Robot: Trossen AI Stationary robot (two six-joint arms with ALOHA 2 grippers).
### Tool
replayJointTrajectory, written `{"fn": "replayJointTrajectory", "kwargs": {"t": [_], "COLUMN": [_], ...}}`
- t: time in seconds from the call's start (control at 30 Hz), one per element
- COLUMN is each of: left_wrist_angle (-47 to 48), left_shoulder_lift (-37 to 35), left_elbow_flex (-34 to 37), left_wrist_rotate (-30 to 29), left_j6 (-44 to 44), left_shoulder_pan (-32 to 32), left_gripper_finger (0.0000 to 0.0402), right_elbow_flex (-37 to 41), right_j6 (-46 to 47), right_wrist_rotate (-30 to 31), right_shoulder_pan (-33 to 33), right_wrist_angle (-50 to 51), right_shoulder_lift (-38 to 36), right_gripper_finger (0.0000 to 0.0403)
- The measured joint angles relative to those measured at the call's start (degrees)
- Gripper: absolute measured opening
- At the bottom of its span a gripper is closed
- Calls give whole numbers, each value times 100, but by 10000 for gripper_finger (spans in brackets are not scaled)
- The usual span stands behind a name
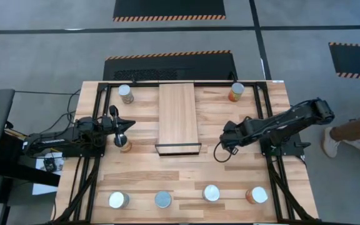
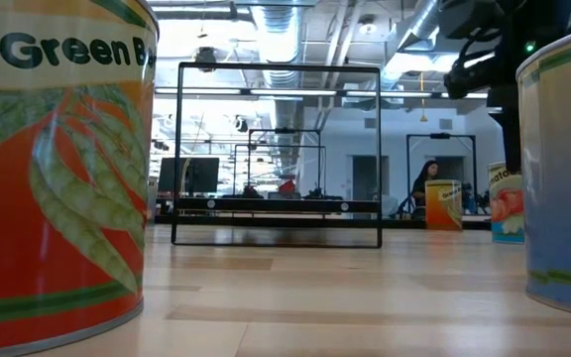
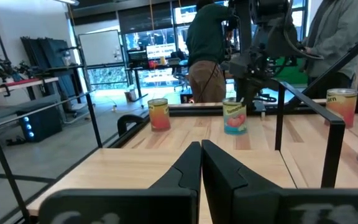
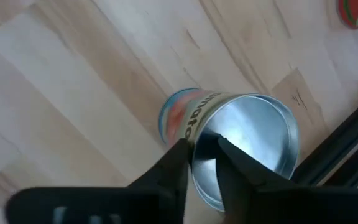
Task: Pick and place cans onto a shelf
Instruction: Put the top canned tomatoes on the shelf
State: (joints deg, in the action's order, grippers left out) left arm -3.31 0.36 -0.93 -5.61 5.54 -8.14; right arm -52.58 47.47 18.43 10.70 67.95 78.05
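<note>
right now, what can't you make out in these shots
High view: the right arm covers one can; only seven show.
Low view: picture edges cut the green bean can and the bluish can, so neither label reads fully.
Low view: the shelf is edge-on; its top is unseen.

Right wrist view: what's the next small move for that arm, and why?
Likely finish closing the right gripper on the tomato can's rim, if it has no hold yet: it sits right at the can's silvery top, and the can is on the tabletop, not on the shelf. The left gripper waits, shut, at the table's left.
</note>
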Motion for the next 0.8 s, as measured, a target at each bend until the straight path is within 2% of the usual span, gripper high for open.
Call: {"fn": "replayJointTrajectory", "kwargs": {"t": [0.2, 0.3, 0.5, 0.67, 0.8], "left_wrist_angle": [-27, -72, -83, -103, -118], "left_shoulder_lift": [0, 0, 0, 0, 0], "left_elbow_flex": [-2, -2, -1, -2, -2], "left_wrist_rotate": [-2, -2, -2, -60, -127], "left_j6": [13, 23, 24, 22, 19], "left_shoulder_pan": [1, 2, 1, 2, 1], "left_gripper_finger": [4, 4, 4, 4, 4], "right_elbow_flex": [-47, -318, -1302, -2385, -3286], "right_j6": [-344, -459, -1268, -1791, -2428], "right_wrist_rotate": [-373, -451, -382, -249, -334], "right_shoulder_pan": [-37, -118, -519, -1273, -2075], "right_wrist_angle": [-91, -56, -113, -170, -286], "right_shoulder_lift": [-168, -245, -270, -136, 400], "right_gripper_finger": [9, 13, 7, 8, 10]}}
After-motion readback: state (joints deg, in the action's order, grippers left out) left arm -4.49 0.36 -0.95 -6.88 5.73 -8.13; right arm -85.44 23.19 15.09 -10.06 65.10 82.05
